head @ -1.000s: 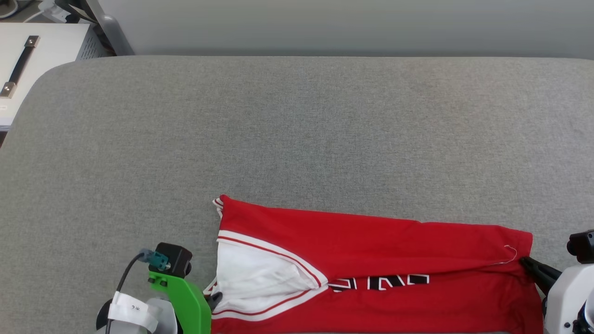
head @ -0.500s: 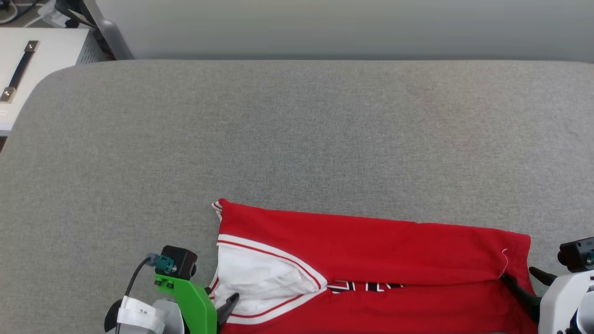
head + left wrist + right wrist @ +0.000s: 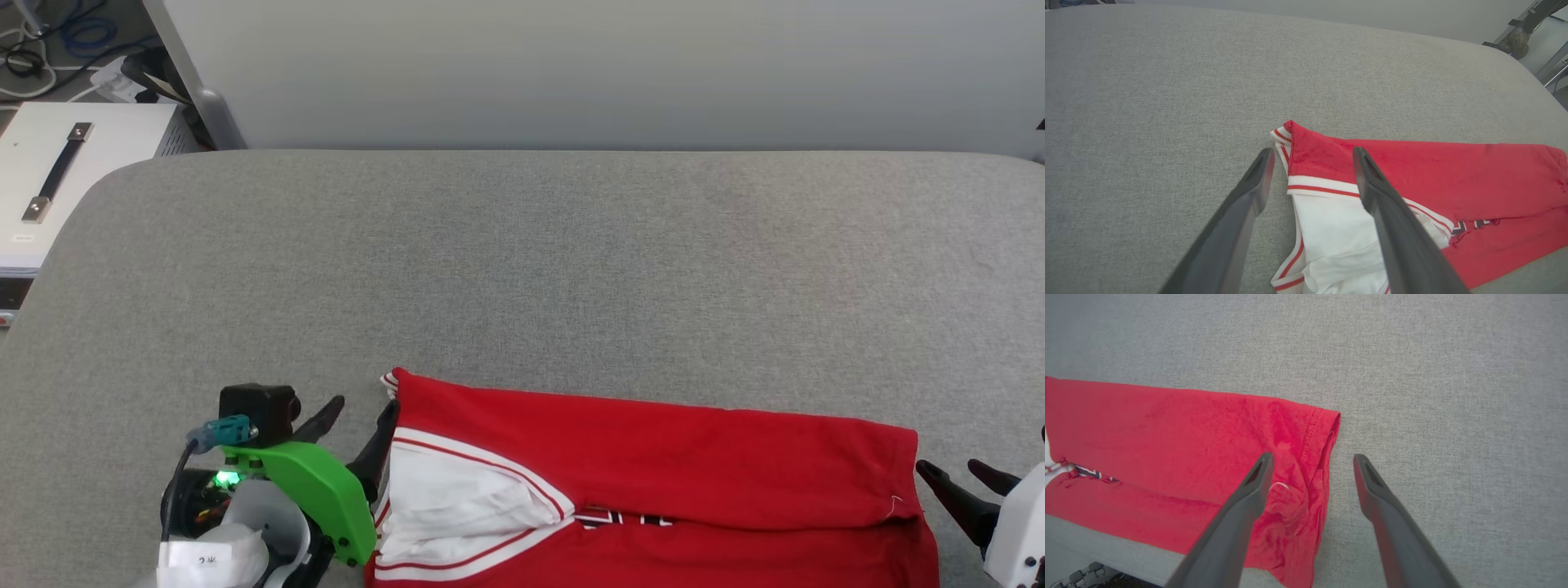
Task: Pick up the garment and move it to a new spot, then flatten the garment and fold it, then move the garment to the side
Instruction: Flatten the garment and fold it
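Left tool (image 3: 365, 403), right tool (image 3: 947, 465) newly wide; garment (image 3: 653, 449) on grey pad (image 3: 522, 261)

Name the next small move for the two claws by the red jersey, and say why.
Probably lift both claws clear and re-aim for a crosswise fold. The left claw stands open at the sleeve end of the garment, the right claw open at its hem end, neither holding cloth. The garment already lies folded lengthwise, a long strip on the grey surface.

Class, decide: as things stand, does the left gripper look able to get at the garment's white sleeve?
Probably yes: the left gripper hangs open right at the edge of the white sleeve, with nothing between them.
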